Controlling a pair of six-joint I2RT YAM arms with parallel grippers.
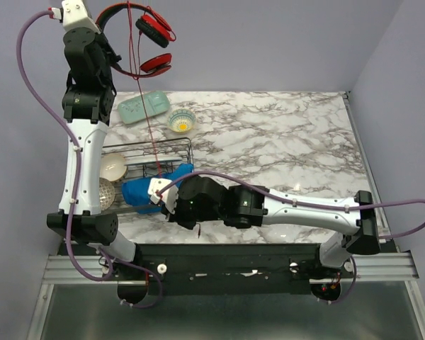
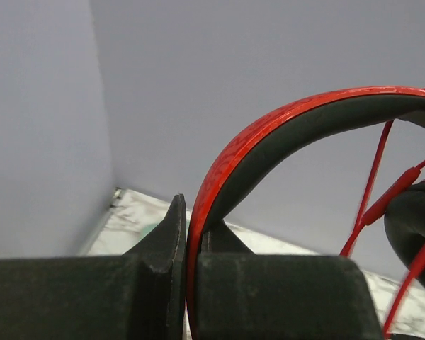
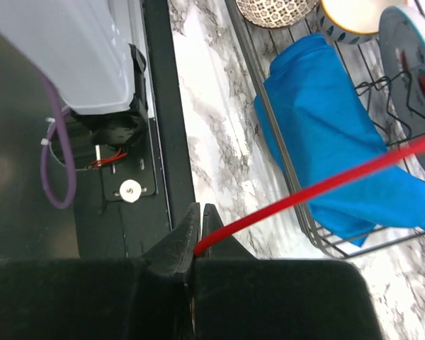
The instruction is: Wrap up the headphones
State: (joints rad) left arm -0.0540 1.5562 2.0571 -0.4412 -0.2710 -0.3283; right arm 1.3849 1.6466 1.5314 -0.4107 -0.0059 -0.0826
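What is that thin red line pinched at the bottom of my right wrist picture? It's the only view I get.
Observer: The cable of red headphones, which hang in the air at the far left.
Operator: Hang from what?
Observer: The left gripper is shut on their headband.
Operator: Is the cable slack?
Observer: No; from above it runs almost straight from the headphones to the right gripper.

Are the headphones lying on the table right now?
No, the left gripper holds the headphones up in the air by the headband, above the table.
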